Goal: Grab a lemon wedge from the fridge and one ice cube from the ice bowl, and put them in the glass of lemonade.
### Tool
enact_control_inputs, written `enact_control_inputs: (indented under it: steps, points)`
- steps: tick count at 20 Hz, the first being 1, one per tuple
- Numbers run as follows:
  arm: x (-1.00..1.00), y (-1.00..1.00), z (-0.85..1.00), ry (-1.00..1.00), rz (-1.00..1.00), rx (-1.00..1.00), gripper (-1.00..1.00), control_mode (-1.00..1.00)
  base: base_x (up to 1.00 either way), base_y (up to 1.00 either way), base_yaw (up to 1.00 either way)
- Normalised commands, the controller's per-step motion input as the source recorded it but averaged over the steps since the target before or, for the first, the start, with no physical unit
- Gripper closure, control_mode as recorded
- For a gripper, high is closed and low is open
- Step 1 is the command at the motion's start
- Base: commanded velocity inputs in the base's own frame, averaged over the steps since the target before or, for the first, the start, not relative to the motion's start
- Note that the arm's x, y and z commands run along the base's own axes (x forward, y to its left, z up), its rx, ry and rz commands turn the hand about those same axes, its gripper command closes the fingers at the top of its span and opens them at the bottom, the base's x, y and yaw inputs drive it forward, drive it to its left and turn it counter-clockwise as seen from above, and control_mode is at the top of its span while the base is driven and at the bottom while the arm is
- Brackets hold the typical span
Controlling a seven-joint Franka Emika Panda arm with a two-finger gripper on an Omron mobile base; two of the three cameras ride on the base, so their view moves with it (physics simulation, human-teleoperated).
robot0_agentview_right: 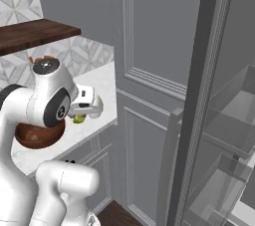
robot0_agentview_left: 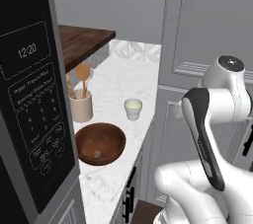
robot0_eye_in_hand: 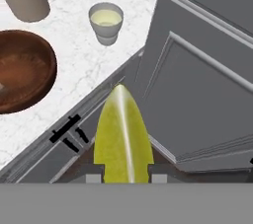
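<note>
The gripper (robot0_eye_in_hand: 123,176) is grasping the lemon wedge (robot0_eye_in_hand: 122,139) and carrying it off the counter's (robot0_agentview_left: 123,168) front edge, so the fridge (robot0_agentview_right: 219,120) step seems finished. Farther on, the ice bowl (robot0_agentview_left: 100,143) is sitting near that edge with the ice cube (robot0_agentview_left: 97,154) inside, not yet taken. Beyond it, the glass of lemonade (robot0_agentview_left: 133,109) is waiting. The fingertips themselves are mostly hidden behind the wedge.

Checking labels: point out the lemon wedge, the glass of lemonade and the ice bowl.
lemon wedge (robot0_eye_in_hand: 122,136): hand view, middle of its yellow rind, between the gripper's tips.
glass of lemonade (robot0_agentview_left: 133,109): left base view, its pale outer wall.
ice bowl (robot0_agentview_left: 114,141): left base view, right inner wall.
</note>
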Motion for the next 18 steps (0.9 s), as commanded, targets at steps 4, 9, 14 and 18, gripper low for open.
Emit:
enact_control_inputs:
  steps: [4,9,14,18]
  points:
    - [0.79,0.42,0.00,0.00,0.06,-0.04,1.00,-1.00,0.00,0.00,0.00]
    - [1.00,0.63,-0.19,0.00,0.01,-0.03,1.00,-1.00,0.00,0.00,0.00]
    - [0.62,0.05,-0.24,0.00,0.00,0.00,1.00,-1.00,0.00,0.00,0.00]
    - [0.35,0.00,-0.26,0.00,0.00,0.00,1.00,-1.00,0.00,0.00,0.00]
